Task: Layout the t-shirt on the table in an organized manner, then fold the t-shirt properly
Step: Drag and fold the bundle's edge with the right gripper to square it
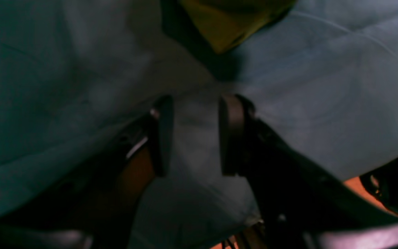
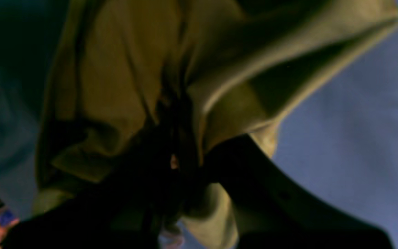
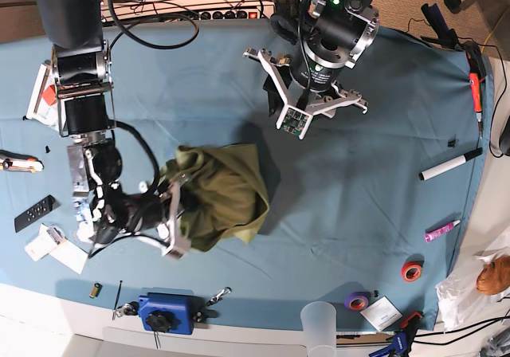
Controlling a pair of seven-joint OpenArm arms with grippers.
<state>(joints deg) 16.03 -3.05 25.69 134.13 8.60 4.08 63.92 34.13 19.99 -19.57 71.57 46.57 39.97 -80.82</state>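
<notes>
Two arms worked above the table (image 3: 382, 213). One t-shirt (image 3: 219, 198), olive-green and bunched, lay toward the table's left part, nearer its front edge than its back. The right gripper (image 3: 171, 213) had its fingers pinched on the t-shirt's left side, cloth draping over them. The left gripper (image 1: 193, 135) hung over bare blue cloth near the back edge, fingers apart, holding nothing.
</notes>
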